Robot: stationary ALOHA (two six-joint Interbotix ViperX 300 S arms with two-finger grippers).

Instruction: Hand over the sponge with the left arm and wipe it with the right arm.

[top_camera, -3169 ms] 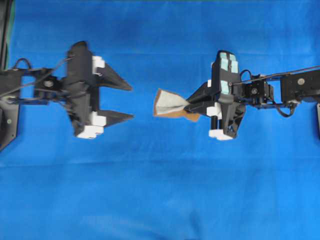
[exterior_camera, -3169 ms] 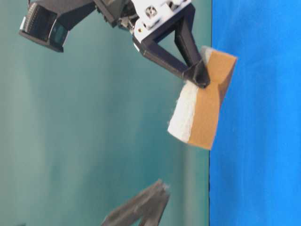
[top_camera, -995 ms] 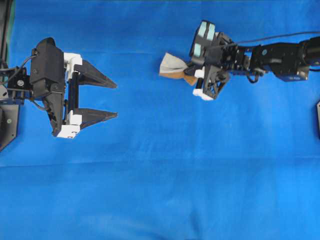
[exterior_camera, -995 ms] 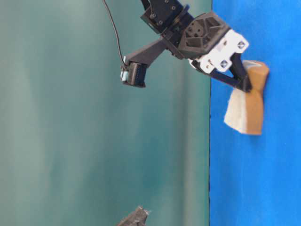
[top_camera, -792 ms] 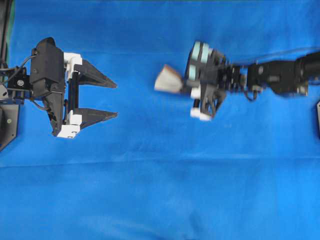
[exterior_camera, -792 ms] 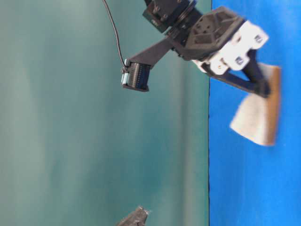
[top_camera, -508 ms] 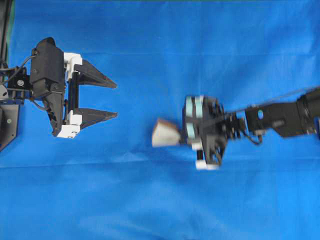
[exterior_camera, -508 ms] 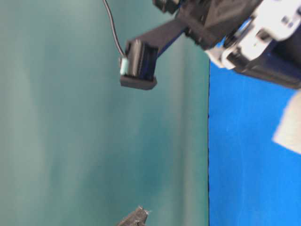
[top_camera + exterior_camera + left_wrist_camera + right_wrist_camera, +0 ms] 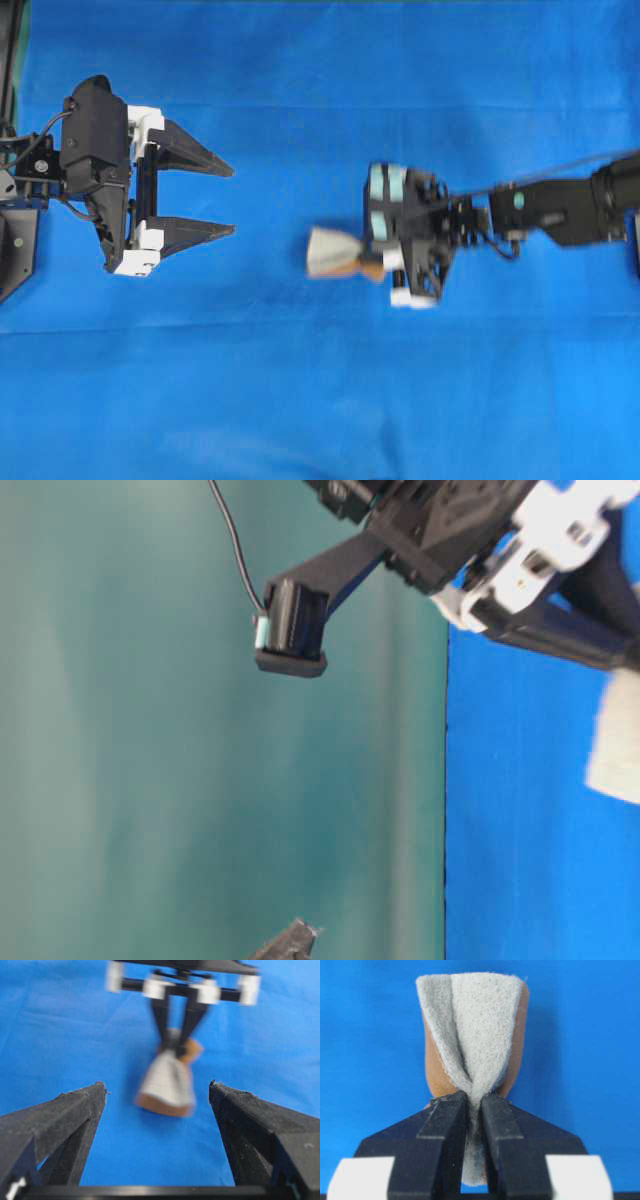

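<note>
The sponge [image 9: 333, 252], grey fuzz over a tan base, is pinched in my right gripper [image 9: 372, 262] near the middle of the blue cloth, its free end pointing left. In the right wrist view the sponge [image 9: 472, 1035] folds inward where the right gripper [image 9: 474, 1102] squeezes it. My left gripper [image 9: 232, 200] stands open at the far left, well apart from the sponge, nothing between its fingers. From the left wrist view the left gripper [image 9: 157, 1085] frames the blurred sponge [image 9: 167, 1082] ahead. At table level the sponge [image 9: 615, 745] sits at the right edge against the cloth.
A blue cloth [image 9: 300, 400] covers the whole table. The right arm [image 9: 560, 210] reaches in from the right edge, with a cable along it. A teal wall [image 9: 150, 780] fills the left of the table-level view.
My right gripper has lowered the sponge toward the cloth, staying near the middle. The left arm has shifted slightly.
</note>
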